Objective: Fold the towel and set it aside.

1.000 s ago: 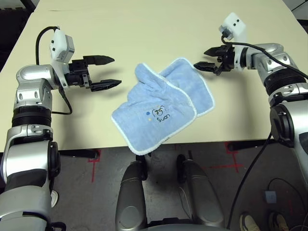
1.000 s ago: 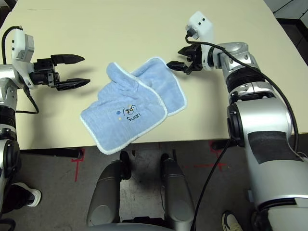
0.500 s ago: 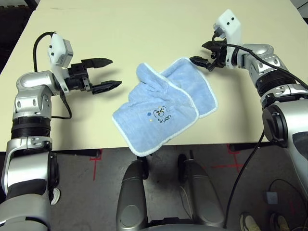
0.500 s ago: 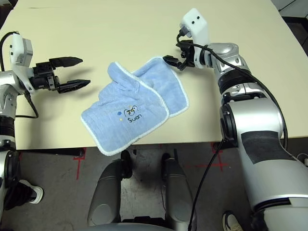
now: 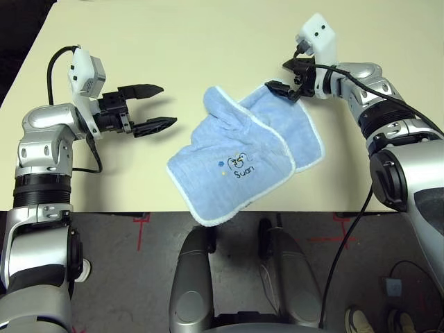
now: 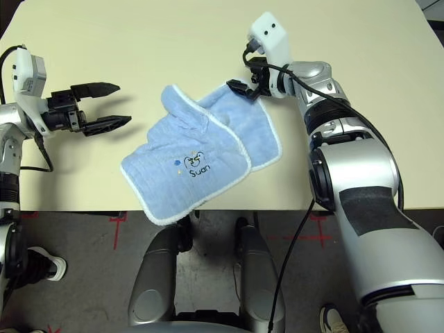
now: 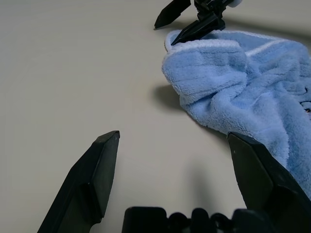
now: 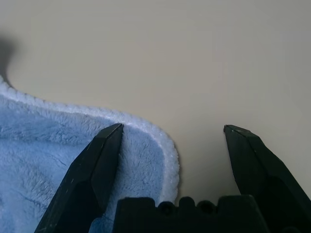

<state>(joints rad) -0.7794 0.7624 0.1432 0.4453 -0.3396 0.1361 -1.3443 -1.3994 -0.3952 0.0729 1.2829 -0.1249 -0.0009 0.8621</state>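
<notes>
The light blue towel (image 5: pixel 243 156) lies loosely folded and rumpled on the cream table, its near corner hanging over the front edge, the dark print with lettering (image 5: pixel 239 165) facing up. My right gripper (image 5: pixel 284 76) is open at the towel's far right corner (image 8: pixel 160 145); one finger rests over the white edging, the other over bare table. My left gripper (image 5: pixel 156 107) is open a short way left of the towel, its fingers (image 7: pixel 92 179) pointing at the bunched far fold (image 7: pixel 209 68), nothing between them.
The cream table (image 5: pixel 208 41) stretches far behind the towel. Its front edge (image 5: pixel 104 211) runs just below my arms, with grey floor and red tape marks (image 5: pixel 139 225) beyond it.
My right gripper has moved left and farther back, closing in on the towel's far right corner. The left gripper has stayed about where it was. The camera has shifted slightly.
</notes>
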